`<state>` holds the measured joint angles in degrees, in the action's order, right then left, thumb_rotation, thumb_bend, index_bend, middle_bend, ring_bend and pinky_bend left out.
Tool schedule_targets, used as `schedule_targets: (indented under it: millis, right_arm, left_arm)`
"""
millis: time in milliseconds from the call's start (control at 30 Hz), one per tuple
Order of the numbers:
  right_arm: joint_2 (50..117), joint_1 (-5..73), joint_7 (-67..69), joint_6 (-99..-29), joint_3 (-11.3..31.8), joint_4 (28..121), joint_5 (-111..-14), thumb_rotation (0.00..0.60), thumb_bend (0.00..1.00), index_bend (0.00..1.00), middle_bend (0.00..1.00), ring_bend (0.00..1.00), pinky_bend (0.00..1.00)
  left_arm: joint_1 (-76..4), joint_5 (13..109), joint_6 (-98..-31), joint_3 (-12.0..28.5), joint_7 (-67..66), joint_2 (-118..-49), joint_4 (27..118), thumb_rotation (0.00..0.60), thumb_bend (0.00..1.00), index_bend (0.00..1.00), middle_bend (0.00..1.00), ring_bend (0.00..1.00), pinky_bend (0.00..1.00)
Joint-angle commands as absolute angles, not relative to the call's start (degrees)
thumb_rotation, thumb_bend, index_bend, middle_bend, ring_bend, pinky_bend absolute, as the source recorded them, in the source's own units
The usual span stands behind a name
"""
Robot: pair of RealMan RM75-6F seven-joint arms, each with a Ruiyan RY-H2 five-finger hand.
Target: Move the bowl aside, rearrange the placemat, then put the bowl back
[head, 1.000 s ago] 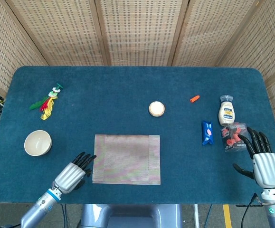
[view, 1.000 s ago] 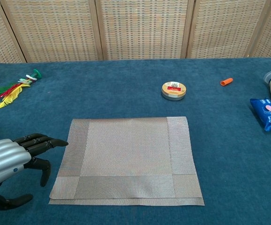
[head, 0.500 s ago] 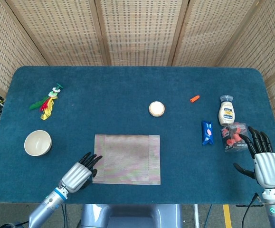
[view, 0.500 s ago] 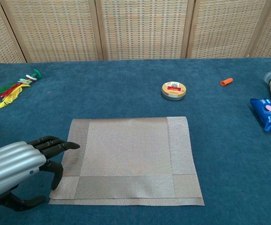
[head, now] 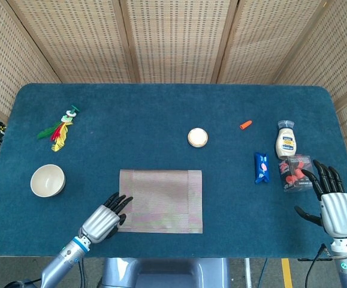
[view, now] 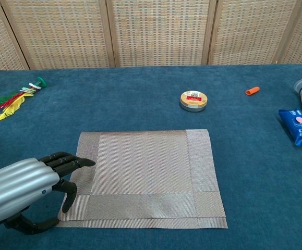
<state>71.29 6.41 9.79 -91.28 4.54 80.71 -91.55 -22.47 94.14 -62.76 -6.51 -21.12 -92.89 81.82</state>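
Rearranging the placemat (head: 161, 200) is the step in hand: the bowl (head: 47, 180) already sits aside, well left of the mat, so I judge my next move is to grip the mat's near-left corner and fold it over. My left hand (view: 23, 185) is empty, fingers extended over that corner, thumb beneath. My right hand (head: 331, 201) idles at the table's right edge, fingers spread, holding nothing.

Bright, even light from overhead, both views. Shadows soft and small: a faint one under the left hand (view: 20, 187) beside the placemat (view: 143, 174). Mild sheen on that hand's silver back. No glare on the table (head: 161, 120). Focus sharp throughout; no motion blur. Head view's table edges bow slightly.
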Motion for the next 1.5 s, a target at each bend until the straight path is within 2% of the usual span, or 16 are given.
schedule_targets:
  millis: [33,467,867,1000,1433,1500]
  right_arm:
    - [71.29,6.41,9.8,-91.28,4.54,80.71,-91.53,0.6,0.12,0.19,0.0,0.0,0.0]
    - [71.28,6.42,9.95,-91.25,4.55,80.68,-91.56,0.6,0.12,0.19,0.0,0.0,0.0]
    - [71.21,6.37,10.19,-91.33,4.6,80.72,-91.49,0.6,0.12,0.19,0.0,0.0,0.0]
    - [71.2,6.39,10.2,-91.32,4.53,80.71,-91.62,0.6,0.12,0.19,0.0,0.0,0.0]
    - [71.31,6.6,10.78,-90.52,4.84,79.77,-90.72,0.6,0.12,0.19,0.0,0.0,0.0]
    - [71.43,6.67,10.89,-90.03,4.98,79.38,-90.15,0.6,0.12,0.19,0.0,0.0,0.0]
  left_arm:
    - [-22.61,93.93,-62.54,-6.48,-21.09,-93.09,81.68,0.6,0.37,0.54,0.0,0.0,0.0]
    - [-22.91,93.51,-62.68,-6.58,-20.26,-93.2,81.38,0.6,0.48,0.57,0.0,0.0,0.0]
    - [-23.2,93.11,-62.68,-6.48,-20.14,-92.83,81.47,0.6,0.49,0.61,0.0,0.0,0.0]
    - [-24.08,92.7,-63.03,-4.83,-20.04,-91.74,82.78,0.6,0.49,0.61,0.0,0.0,0.0]
    - [-30.21,84.97,-58.66,4.99,-20.7,-86.66,87.94,0.6,0.49,0.63,0.0,0.0,0.0]
    - [-32.99,80.83,-55.71,9.0,-20.68,-86.29,86.68,0.6,0.49,0.63,0.0,0.0,0.0]
